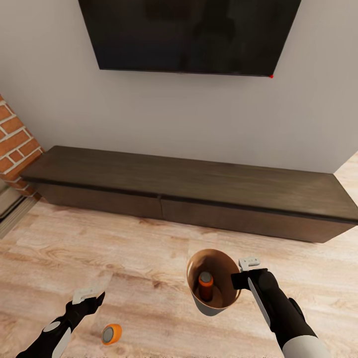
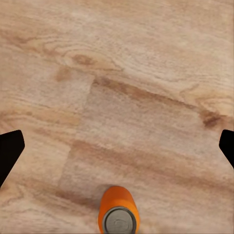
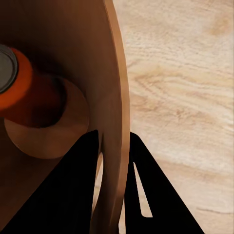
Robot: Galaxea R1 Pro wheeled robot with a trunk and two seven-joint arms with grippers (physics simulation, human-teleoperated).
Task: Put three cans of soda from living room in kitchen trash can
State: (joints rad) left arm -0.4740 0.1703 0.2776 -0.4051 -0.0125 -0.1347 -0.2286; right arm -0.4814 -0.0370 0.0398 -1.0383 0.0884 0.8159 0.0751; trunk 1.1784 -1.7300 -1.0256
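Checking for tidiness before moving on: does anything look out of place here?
Yes. An orange can stands upright on the wood floor, near the open left end effector. The bin, gripped at its rim by the right end effector, holds another can.

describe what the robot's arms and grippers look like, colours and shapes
Both arms are glossy black with white shell segments toward the bottom edge of the head view. The left gripper and right gripper each end in black fingers, with a small pale grey-white, blocky piece on top. In both wrist views the fingers appear as plain black tapering silhouettes. No cables or markings are visible.
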